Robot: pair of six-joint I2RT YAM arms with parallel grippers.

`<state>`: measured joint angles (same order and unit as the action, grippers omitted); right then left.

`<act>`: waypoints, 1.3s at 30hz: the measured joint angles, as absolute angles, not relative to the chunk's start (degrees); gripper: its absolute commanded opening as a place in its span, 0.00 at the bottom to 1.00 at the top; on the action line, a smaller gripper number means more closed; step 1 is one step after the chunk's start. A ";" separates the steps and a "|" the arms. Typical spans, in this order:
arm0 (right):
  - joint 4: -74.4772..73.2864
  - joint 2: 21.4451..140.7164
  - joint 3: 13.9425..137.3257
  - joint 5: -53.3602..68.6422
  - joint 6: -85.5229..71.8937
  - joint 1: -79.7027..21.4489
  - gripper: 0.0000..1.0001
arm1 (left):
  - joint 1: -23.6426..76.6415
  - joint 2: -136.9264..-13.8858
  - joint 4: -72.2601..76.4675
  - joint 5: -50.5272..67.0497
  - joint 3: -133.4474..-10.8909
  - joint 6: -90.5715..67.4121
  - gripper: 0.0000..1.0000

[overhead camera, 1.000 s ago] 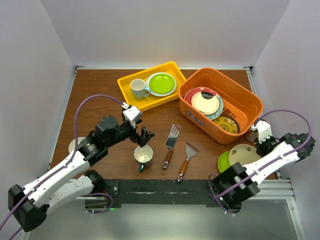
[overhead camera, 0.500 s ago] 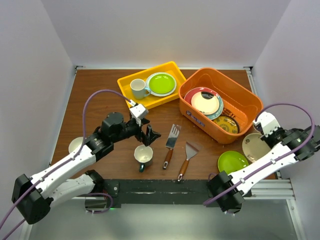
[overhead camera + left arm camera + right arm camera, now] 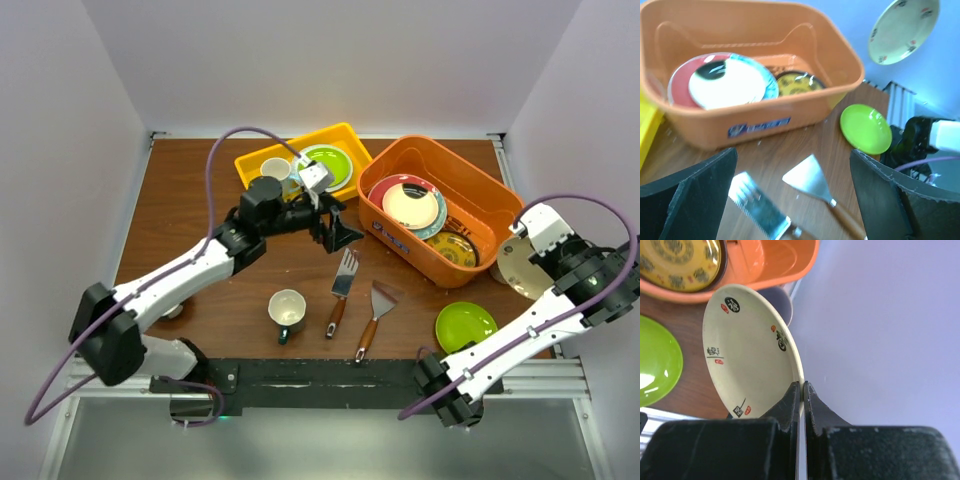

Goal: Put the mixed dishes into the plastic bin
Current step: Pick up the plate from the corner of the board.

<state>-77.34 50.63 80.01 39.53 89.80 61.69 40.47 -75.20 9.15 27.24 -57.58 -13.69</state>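
- The right jaws are closed on the lower rim of a round cream plate with small red and black marks (image 3: 750, 355). They hold it on edge in the air.
- In the top view this cream plate (image 3: 520, 270) hangs at the right of the frame. It is just outside the right end of the large orange plastic bin (image 3: 400, 240) and not over its opening.
- The left jaws are spread wide and grip nothing. In the top view they sit at centre frame above the brown wooden counter (image 3: 200, 200), just left of the bin's labelled wall.
- From the left wrist, the bin (image 3: 755, 125) fills the upper left, ahead of the open jaws and apart from them.
- Inside the bin lie a red-rimmed plate (image 3: 385, 190) with a cream, teal-edged plate (image 3: 410, 207) on it. A yellow patterned plate (image 3: 455, 248) lies to their lower right.
- A lime green plate (image 3: 466, 325) lies flat on the counter at the lower right, below the bin.
- A dark-teal mug with a cream inside (image 3: 287, 312) stands at lower centre, well below the left jaws.
- Two wooden-handled metal spatulas (image 3: 343, 280) lie between the mug and the lime plate.
- A shallow yellow tray (image 3: 300, 138) at upper centre holds another green plate (image 3: 330, 170).
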 measured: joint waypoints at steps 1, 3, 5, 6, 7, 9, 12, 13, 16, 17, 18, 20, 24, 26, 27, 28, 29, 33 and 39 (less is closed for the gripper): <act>-77.34 50.68 80.77 40.16 89.12 61.17 0.00 | 40.49 -77.12 10.85 28.47 -58.59 -14.48 1.00; -77.36 50.96 81.87 41.34 87.44 59.42 0.00 | 40.77 -80.95 14.52 30.35 -60.38 -15.84 1.00; -77.36 51.11 82.72 42.11 85.17 56.58 0.00 | 41.43 -85.19 18.41 31.86 -62.41 -17.15 1.00; -77.45 51.42 83.26 42.63 83.64 54.70 0.00 | 41.95 -87.11 20.08 32.49 -63.51 -17.65 1.00; -77.56 51.83 84.09 43.33 81.69 52.38 0.00 | 42.65 -89.19 21.52 33.12 -64.77 -18.24 1.00; -77.58 52.64 85.10 44.66 78.81 49.12 0.00 | 44.38 -92.88 23.79 33.89 -67.83 -18.81 1.00; -77.58 53.84 85.78 46.52 74.76 45.69 0.00 | 47.59 -98.26 26.59 34.68 -72.99 -19.31 1.00; -77.60 54.17 85.78 47.05 73.67 44.95 0.00 | 48.47 -99.35 27.24 34.83 -73.95 -19.51 1.00; -77.60 55.11 85.76 48.29 71.09 42.83 0.00 | 50.68 -101.19 28.93 34.81 -75.31 -20.32 1.00; -77.58 55.29 85.69 48.69 70.54 42.28 0.00 | 51.07 -101.51 29.17 34.70 -75.55 -20.51 1.00; -77.56 55.53 85.54 49.08 69.80 41.50 0.00 | 51.44 -101.86 29.36 34.46 -75.83 -20.75 1.00; -77.60 55.81 85.01 49.69 68.53 39.94 0.00 | 51.86 -102.41 29.58 34.04 -76.36 -21.56 1.00; -77.60 56.47 84.68 51.24 66.28 37.39 0.00 | 52.97 -104.03 29.28 32.21 -78.63 -22.06 0.95; -77.60 56.75 84.51 52.12 65.21 36.27 0.00 | 53.69 -104.88 29.06 31.48 -79.96 -22.15 0.85; -77.60 56.84 84.44 52.31 64.82 35.83 0.00 | 53.89 -105.14 28.97 31.40 -80.34 -22.39 0.81; -77.60 56.97 84.27 52.62 64.29 35.24 0.00 | 54.19 -105.49 28.75 31.40 -80.86 -22.63 0.71; -77.58 57.04 84.07 52.95 63.86 34.85 0.00 | 54.39 -105.80 28.51 31.48 -81.28 -23.03 0.66; -77.58 57.17 83.09 54.15 62.35 33.34 0.00 | 54.78 -106.74 26.52 31.94 -82.96 -23.44 0.16; -77.41 58.02 81.41 54.87 60.60 30.89 0.00 | 54.30 -106.61 21.54 30.50 -83.83 -22.37 0.00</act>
<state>-77.41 58.02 81.41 54.87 60.60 30.89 54.30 -106.61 21.54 30.50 -83.83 -22.37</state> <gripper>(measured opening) 0.025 0.093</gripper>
